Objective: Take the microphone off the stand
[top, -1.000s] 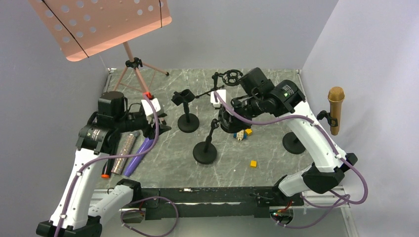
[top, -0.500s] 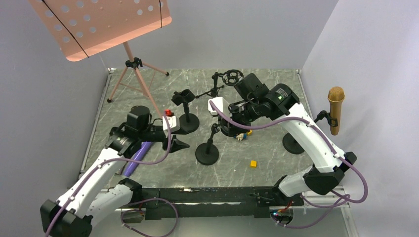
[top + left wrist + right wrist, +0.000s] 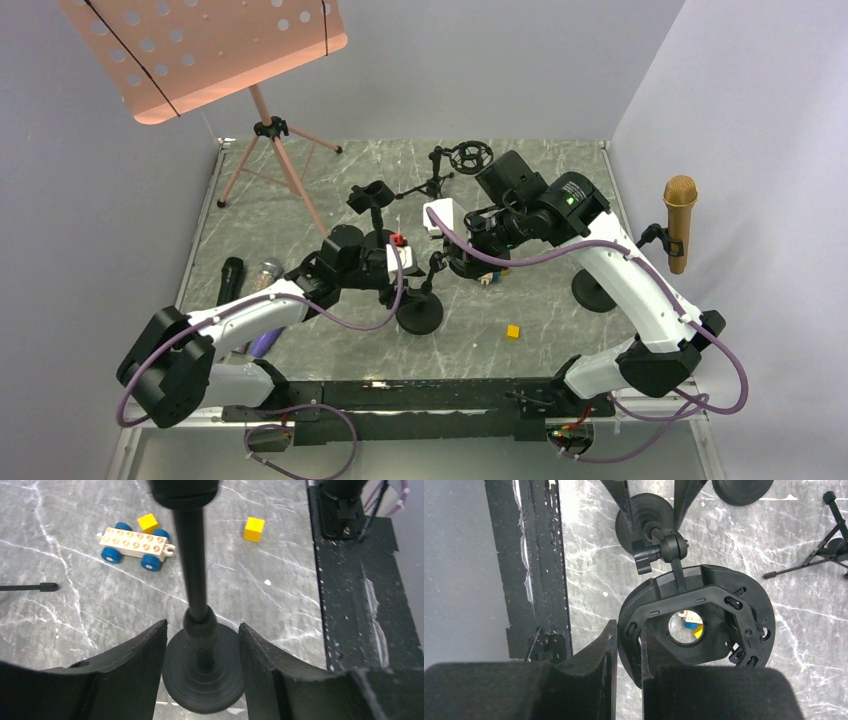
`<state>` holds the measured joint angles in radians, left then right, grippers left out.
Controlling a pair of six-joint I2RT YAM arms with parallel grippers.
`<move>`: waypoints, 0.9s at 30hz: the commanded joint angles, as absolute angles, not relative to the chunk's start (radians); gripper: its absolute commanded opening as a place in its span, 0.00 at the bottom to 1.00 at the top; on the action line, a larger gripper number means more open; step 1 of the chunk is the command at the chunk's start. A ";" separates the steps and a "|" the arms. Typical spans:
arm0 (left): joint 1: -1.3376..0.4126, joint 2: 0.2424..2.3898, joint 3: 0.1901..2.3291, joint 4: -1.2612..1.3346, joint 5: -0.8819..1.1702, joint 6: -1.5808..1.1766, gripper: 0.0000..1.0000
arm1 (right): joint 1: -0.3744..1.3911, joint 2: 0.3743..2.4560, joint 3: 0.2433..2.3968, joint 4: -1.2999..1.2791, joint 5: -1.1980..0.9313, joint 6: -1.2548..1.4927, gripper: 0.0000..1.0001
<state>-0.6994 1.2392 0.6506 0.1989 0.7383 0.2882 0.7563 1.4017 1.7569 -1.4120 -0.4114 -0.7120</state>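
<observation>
A black desk stand (image 3: 420, 313) stands mid-table; its pole (image 3: 195, 565) rises from a round base (image 3: 202, 680). Its black shock mount (image 3: 704, 625) has an empty centre ring. My left gripper (image 3: 202, 630) is open, with one jaw on each side of the pole well above the base, apart from it; it also shows in the top view (image 3: 405, 285). My right gripper (image 3: 628, 630) is shut on the shock mount's rim, above the stand (image 3: 462, 262). A gold microphone (image 3: 680, 215) sits upright in another stand at the right. A silver microphone (image 3: 266, 270) and a black one (image 3: 229, 277) lie at the left.
A toy car (image 3: 135, 546) and yellow cubes (image 3: 254, 529) lie near the stand. A clip stand (image 3: 378, 215) and a small tripod mount (image 3: 468, 157) stand behind it. A pink music stand (image 3: 200, 50) is at the back left. The black front rail (image 3: 360, 580) is close.
My left arm has swung from the table's left side to the centre stand, and its open jaws now straddle the pole. The microphones at the left are uncovered. The right gripper has barely moved.
</observation>
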 commanded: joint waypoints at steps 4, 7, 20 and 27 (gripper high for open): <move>-0.708 1.325 0.621 0.470 0.672 0.226 0.42 | 0.764 1.395 1.794 -1.382 -0.418 -0.685 0.16; -0.715 1.343 0.609 0.489 0.671 0.248 0.27 | 0.764 1.407 1.816 -1.385 -0.418 -0.667 0.27; -0.716 1.270 0.623 0.339 0.710 0.278 0.00 | 0.776 1.530 2.042 -1.348 -0.528 -0.683 0.91; -0.716 1.249 0.633 0.306 0.719 0.278 0.00 | 0.806 1.578 1.936 -1.314 -0.513 -0.781 0.91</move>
<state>-0.7139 1.2865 0.6090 0.3183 0.6910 0.2680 0.7853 1.5490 1.9564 -1.3594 -0.4995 -0.7090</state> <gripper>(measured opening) 0.198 0.913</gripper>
